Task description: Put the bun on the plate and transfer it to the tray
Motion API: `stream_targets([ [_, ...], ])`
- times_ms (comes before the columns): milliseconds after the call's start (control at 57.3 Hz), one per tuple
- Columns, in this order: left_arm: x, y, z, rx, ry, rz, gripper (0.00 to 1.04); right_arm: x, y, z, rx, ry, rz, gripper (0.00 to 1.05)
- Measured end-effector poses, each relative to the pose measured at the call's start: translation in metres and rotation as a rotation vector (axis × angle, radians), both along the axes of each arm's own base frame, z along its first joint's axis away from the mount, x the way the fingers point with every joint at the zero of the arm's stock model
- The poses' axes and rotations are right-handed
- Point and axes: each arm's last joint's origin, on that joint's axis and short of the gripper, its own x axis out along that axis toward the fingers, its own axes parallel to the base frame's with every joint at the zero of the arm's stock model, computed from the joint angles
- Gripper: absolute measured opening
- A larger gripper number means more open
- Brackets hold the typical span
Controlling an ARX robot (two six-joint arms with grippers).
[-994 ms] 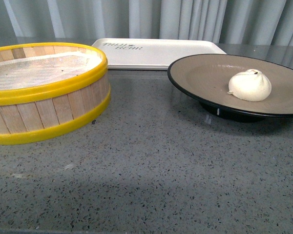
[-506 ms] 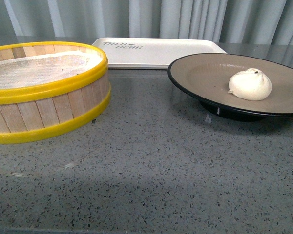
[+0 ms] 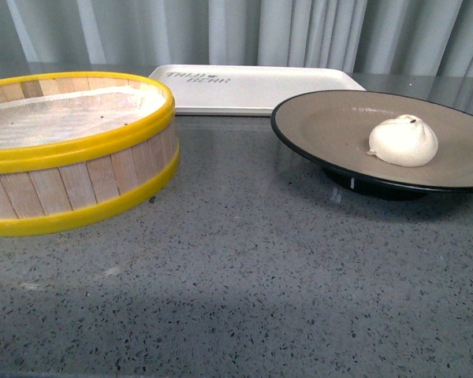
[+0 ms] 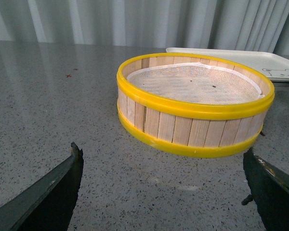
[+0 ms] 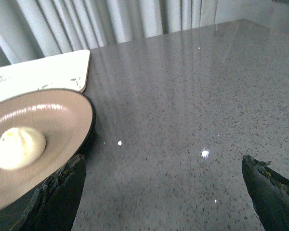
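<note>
The white pleated bun (image 3: 403, 141) lies on the tan plate with a black rim (image 3: 331, 118) at the right of the grey table. The cream tray with dark lettering (image 3: 252, 85) lies behind it at the back. No arm shows in the front view. In the right wrist view my right gripper (image 5: 164, 166) is open and empty over bare table, beside the plate (image 5: 62, 115) with the bun (image 5: 18, 147); one finger (image 5: 58, 192) is by the plate's rim. In the left wrist view my left gripper (image 4: 164, 166) is open and empty in front of the steamer basket.
A yellow-rimmed wooden steamer basket (image 3: 71, 150) with a white cloth liner stands at the left, also in the left wrist view (image 4: 195, 103). The tray corner shows in the left wrist view (image 4: 274, 65) and the right wrist view (image 5: 43, 72). Grey curtains hang behind the table.
The front view has shifted slightly: basket, tray and plate sit a few pixels lower in the picture. Nothing on the table has moved against the rest.
</note>
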Motion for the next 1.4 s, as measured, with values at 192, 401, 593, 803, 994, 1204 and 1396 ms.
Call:
stream_targets([
  [192,0.000,0.000,0.000,0.000,0.000,0.000,0.98,0.056,-0.035,0.009,0.460,0.028,0.040,0.96],
  [401,0.000,0.000,0.000,0.000,0.000,0.000,0.98,0.098,-0.030,-0.012,0.920,0.126,0.122,0.96],
  [593,0.000,0.000,0.000,0.000,0.000,0.000,0.98,0.111,-0.011,-0.025,1.096,0.191,0.180,0.96],
  [803,0.000,0.000,0.000,0.000,0.000,0.000,0.98,0.118,0.008,-0.026,1.176,0.235,0.245,0.96],
  [994,0.000,0.000,0.000,0.000,0.000,0.000,0.98,0.128,0.015,-0.031,1.235,0.277,0.252,0.88],
  [1204,0.000,0.000,0.000,0.000,0.000,0.000,0.98,0.129,0.019,-0.031,1.258,0.282,0.243,0.54],
  [1396,0.000,0.000,0.000,0.000,0.000,0.000,0.98,0.129,0.019,-0.030,1.272,0.281,0.239,0.17],
])
